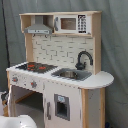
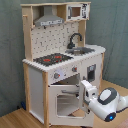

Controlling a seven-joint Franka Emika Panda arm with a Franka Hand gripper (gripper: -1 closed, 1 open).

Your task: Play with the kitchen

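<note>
One kitchen (image 1: 60,75) fills most of both exterior views: a white and light-wood toy unit standing on a wooden floor (image 2: 12,119) in front of a grey curtain (image 1: 115,45). On the kitchen's worktop (image 1: 102,79) sits a black hob (image 1: 37,66) with red rings, and beside it a sink (image 1: 71,74) with a black faucet (image 1: 83,60) curving over it. Above the hob hangs a grey hood (image 1: 39,29), and next to the hood, on the kitchen's upper shelf, is a small microwave (image 1: 72,23) with a dark keypad. Knobs (image 2: 56,76) show on the front panel under the hob.

In the second exterior view the oven door (image 2: 67,102) below the hob stands swung open, its window showing a pale grey inside. The robot arm (image 2: 107,102), white with a black band, reaches toward this door from the second exterior view's right; its wrist is in view, and the arm runs off the right edge. The jaws (image 2: 81,90) lie against the door's outer edge, but I cannot tell whether they are released or clenched, as the arm's own body and the door's frame blur together there.

In the first exterior view only a pale rounded part of the arm shows at the bottom edge, below the kitchen, and the open door is hard to make out. A narrow door (image 1: 61,106) with a dark window sits under the sink
</note>
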